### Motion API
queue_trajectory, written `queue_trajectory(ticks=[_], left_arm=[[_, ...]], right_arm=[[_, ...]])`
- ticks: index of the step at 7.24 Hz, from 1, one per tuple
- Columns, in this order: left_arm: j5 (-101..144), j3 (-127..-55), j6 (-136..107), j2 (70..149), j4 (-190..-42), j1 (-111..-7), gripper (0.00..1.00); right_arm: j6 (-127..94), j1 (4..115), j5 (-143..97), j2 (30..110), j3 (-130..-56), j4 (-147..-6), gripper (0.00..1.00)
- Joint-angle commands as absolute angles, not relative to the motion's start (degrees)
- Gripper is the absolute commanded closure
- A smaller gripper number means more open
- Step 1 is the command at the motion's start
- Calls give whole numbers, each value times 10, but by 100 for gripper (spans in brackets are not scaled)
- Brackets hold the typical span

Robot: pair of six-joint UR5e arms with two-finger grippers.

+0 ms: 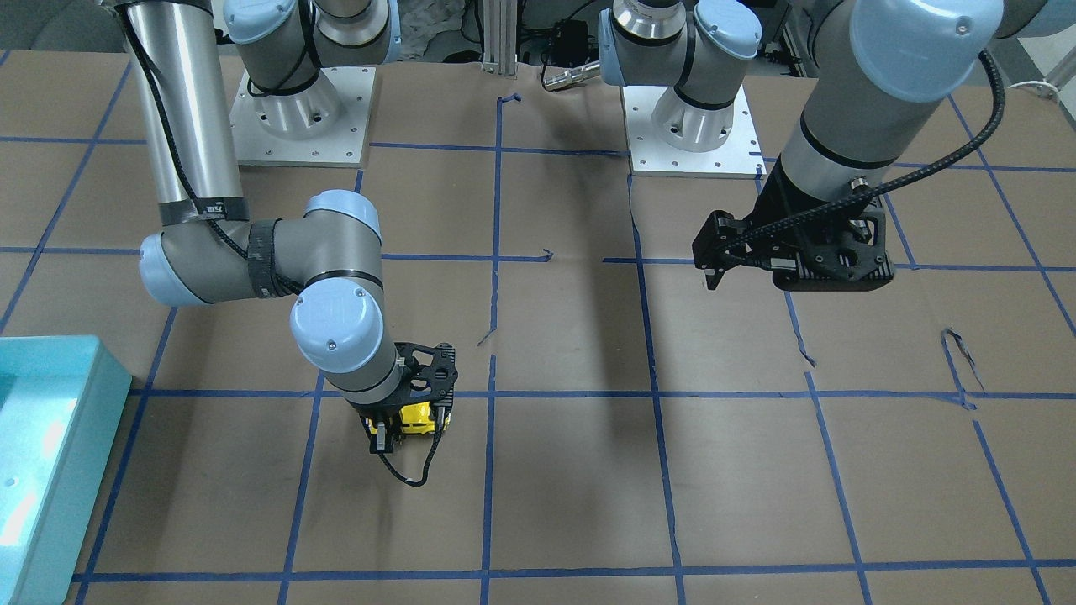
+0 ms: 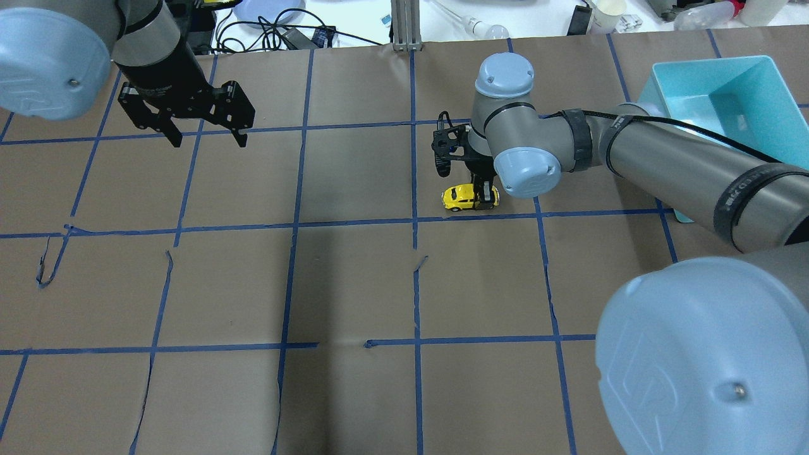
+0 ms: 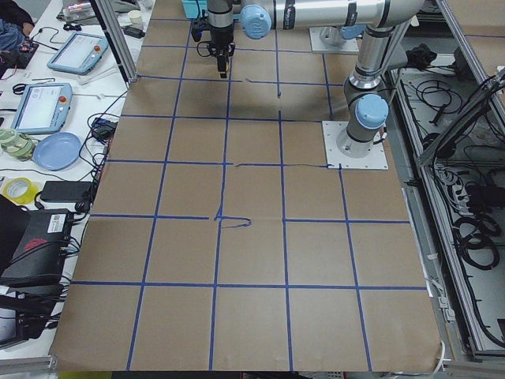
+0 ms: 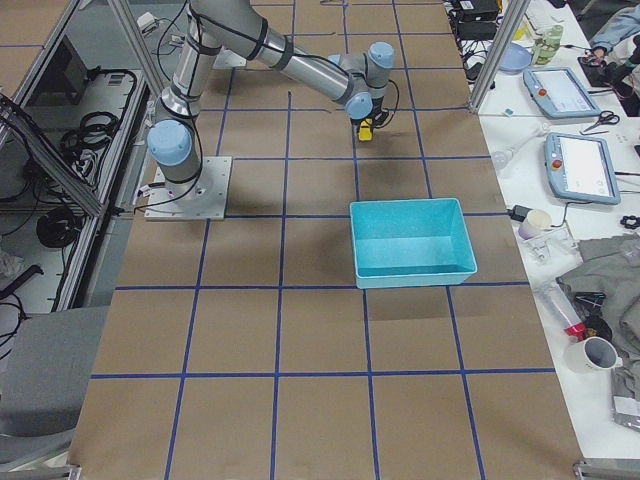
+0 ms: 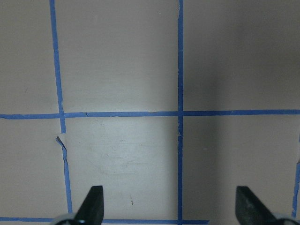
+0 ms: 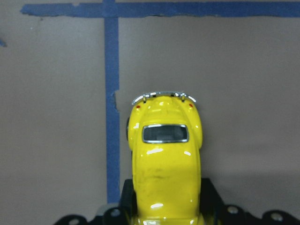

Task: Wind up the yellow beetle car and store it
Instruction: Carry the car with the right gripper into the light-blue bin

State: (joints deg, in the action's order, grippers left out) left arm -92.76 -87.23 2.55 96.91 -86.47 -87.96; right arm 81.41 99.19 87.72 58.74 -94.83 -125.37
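Working inward from the operators' side, a rectangular teal plastic bin (image 1: 77, 470) stands at the near edge of the brown paper-covered table (image 1: 588, 487), well apart from the other items. Farther in, the small glossy yellow beetle car (image 2: 460, 198) sits on the paper just beside a line of blue tape (image 1: 588, 393), close to a grid crossing. The black two-finger right gripper (image 1: 409, 426) points straight down over the car, with its jaws clamped on the car's flanks. In the right wrist view the car (image 6: 166, 159) shows its dark rear window and its chrome bumper points away from the camera. Beyond that, on the robot's other side, the black left gripper (image 2: 208, 140) hangs above bare paper with its jaws wide apart and nothing between them. Two metal base plates (image 1: 304, 126) lie at the far edge.
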Motion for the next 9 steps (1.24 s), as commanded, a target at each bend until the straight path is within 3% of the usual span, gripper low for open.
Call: queue_trajectory(ticks=[1,3,4,9], left_arm=[[-928,-873,25,970,-863,-880,0],[-928,-873,25,970,-863,-879,0],[-928,-873,25,970,-859,-880,0],[-927,-874,25,972,-857,-881,0]], right_arm=[[821,956,885,632,-911,-1250,86],[870,842,868,646,-826,-1144,89],[890,791,870,645,-779,-1095,84],[1073,594,851,595,-774,-1125,84]])
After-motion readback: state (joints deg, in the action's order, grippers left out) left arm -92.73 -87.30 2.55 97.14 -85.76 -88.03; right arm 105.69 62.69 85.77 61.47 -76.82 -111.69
